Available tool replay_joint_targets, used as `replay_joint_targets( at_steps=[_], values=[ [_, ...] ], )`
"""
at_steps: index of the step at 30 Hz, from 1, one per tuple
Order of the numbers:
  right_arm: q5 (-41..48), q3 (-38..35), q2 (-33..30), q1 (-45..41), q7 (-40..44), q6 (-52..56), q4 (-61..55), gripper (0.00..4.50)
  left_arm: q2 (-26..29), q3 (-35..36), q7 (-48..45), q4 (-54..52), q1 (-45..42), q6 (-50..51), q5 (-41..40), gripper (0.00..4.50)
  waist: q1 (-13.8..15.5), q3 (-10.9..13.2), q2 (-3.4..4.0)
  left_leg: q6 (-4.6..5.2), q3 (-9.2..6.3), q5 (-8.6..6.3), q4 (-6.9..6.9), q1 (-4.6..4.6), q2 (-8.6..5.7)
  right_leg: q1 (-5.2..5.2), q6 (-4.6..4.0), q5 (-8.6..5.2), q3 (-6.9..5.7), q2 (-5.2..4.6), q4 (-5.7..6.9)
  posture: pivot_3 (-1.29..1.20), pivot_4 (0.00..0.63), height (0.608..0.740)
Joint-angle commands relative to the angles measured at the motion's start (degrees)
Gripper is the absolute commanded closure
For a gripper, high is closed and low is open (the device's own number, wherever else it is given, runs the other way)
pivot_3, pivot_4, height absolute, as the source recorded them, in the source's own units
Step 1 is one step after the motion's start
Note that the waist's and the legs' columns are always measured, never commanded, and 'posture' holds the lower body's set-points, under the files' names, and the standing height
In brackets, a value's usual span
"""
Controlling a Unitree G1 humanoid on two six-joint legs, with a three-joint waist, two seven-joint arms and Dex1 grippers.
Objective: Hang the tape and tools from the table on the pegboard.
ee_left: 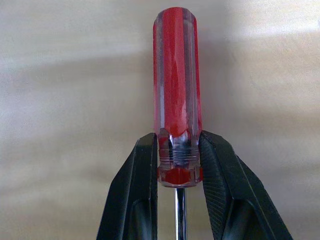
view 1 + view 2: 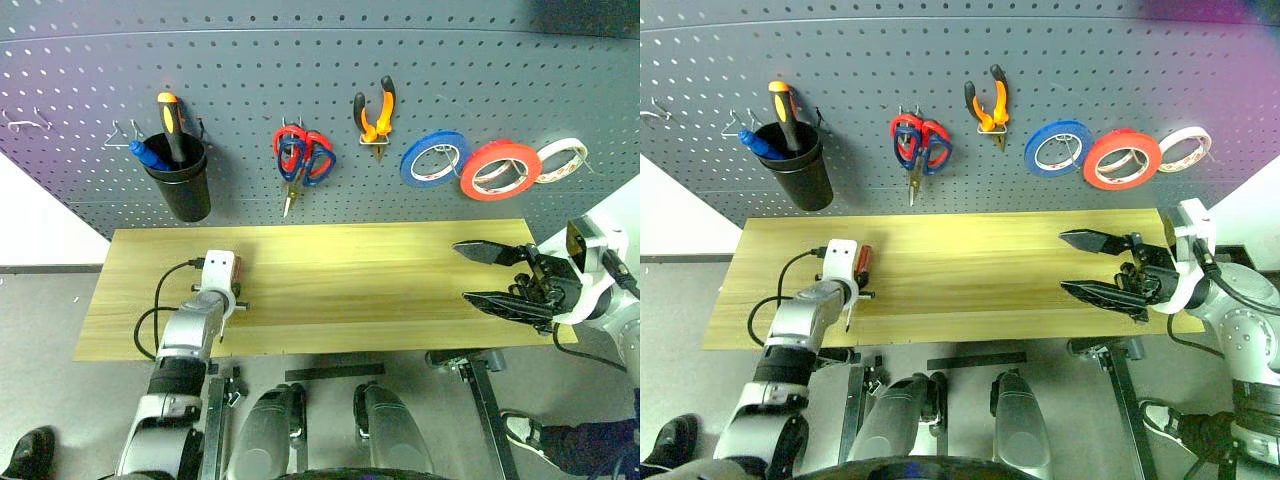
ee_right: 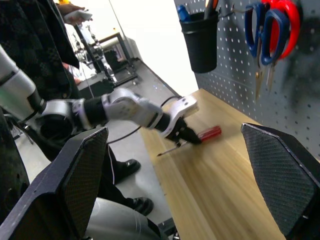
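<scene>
Nearest, at the table's (image 2: pixel 380 290) front-left: left claw (image 1: pixel 177 172) clenched on the slim screwdriver (image 1: pixel 176 95), pads pinching the collar where the red handle meets the steel shaft, handle pointing ahead past the fingertips, shaft running back between them. Seen from the right wrist view, tool low over or just resting on the wood; cannot tell which. Over at the front-right edge: right claw (image 2: pixel 495 275) spread wide, released, holding nothing, aimed across the table toward the left arm.

Beyond, on the pegboard (image 2: pixel 320 60): black cup (image 2: pixel 180 178) with a yellow-and-black screwdriver (image 2: pixel 170 122) and a blue item standing in it, then red-handled scissors (image 2: pixel 302 155), orange-handled pliers (image 2: pixel 375 118), blue roll (image 2: pixel 435 158), bright red tape roll (image 2: pixel 500 168) and a pale roll (image 2: pixel 560 160) at the far right. Pliers and red tape hanging already; screwdriver likely the step in hand.

Risks from here, as judgement:
- Narrow grip on a smooth, rounded collar, so a chance of the handle pivoting or slipping out during the lift.
- Long handle sticking forward, likely to strike the board or the cup's rim before the claw arrives.
- Shaft trailing behind the pads, liable to drag or catch on the wood if raised at a shallow angle.
- Crowded left end of the board, so a knock against the cup quite possible.
</scene>
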Motion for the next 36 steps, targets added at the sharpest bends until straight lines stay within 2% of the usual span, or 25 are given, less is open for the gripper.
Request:
replay_joint_targets(
  at_steps=[1, 10, 17, 22, 30, 36],
  values=[
    [0.74, -0.13, 0.33, -1.49, 2.21, -1.02, 1.73, 0.00, 1.50, -0.87, -1.27, -9.80, 2.53, 1.44, 0.04, 3.67, 0.30, 0.00, 0.01, -0.01, 0.00, 0.00, 0.00, 0.00, 0.00, 0.01, 0.00, 0.00, -0.01, 0.00, 0.00, -0.11, 0.210, 0.740],
    [-2.31, 2.10, 1.83, -6.14, 4.70, -4.61, 8.99, 0.00, 7.00, -7.51, -6.59, -22.36, 10.22, -2.25, 2.13, 3.67, 0.33, -0.17, 0.17, -0.02, 0.01, 0.00, -0.02, -0.02, -0.01, 0.01, 0.02, 0.01, -0.02, 0.03, -0.07, -0.07, 0.157, 0.740],
    [-4.10, 2.90, 2.21, -9.59, 7.63, -6.94, 14.47, 0.00, 10.27, -10.70, -8.11, -27.74, 11.86, -16.12, 5.61, 3.67, 0.51, -0.62, 0.45, -0.04, 0.02, 0.01, -0.01, -0.03, -0.02, 0.02, 0.03, 0.02, -0.04, 0.04, -0.07, -0.05, 0.112, 0.740],
    [-3.74, 2.37, 1.58, -9.10, 10.58, -6.94, 15.93, 0.00, 10.52, -7.59, -9.68, -31.11, 12.23, -20.93, 3.54, 3.67, 0.54, -1.67, 0.72, -0.06, 0.05, 0.02, -0.02, -0.05, -0.02, 0.00, 0.07, 0.04, -0.07, 0.08, -0.07, -0.04, 0.082, 0.740],
    [-3.06, 2.39, 1.14, -10.47, 10.89, -8.86, 19.87, 0.00, 13.01, -3.60, -10.18, -35.67, 13.27, -30.59, 5.23, 3.67, 0.53, -3.99, 0.88, -0.10, 0.06, 0.04, 0.06, 0.03, -0.02, 0.05, 0.11, 0.07, -0.07, 0.10, 0.06, -0.04, 0.048, 0.740],
    [-3.16, 3.47, 0.69, -12.12, 10.89, -10.67, 23.32, 0.00, 12.95, -0.93, -9.86, -37.78, 11.76, -31.95, 4.61, 3.67, 0.64, -5.75, 0.98, -0.10, 0.07, 0.05, 0.08, 0.05, -0.03, 0.07, 0.11, 0.07, -0.07, 0.12, 0.11, -0.03, 0.024, 0.740]
  ],
)
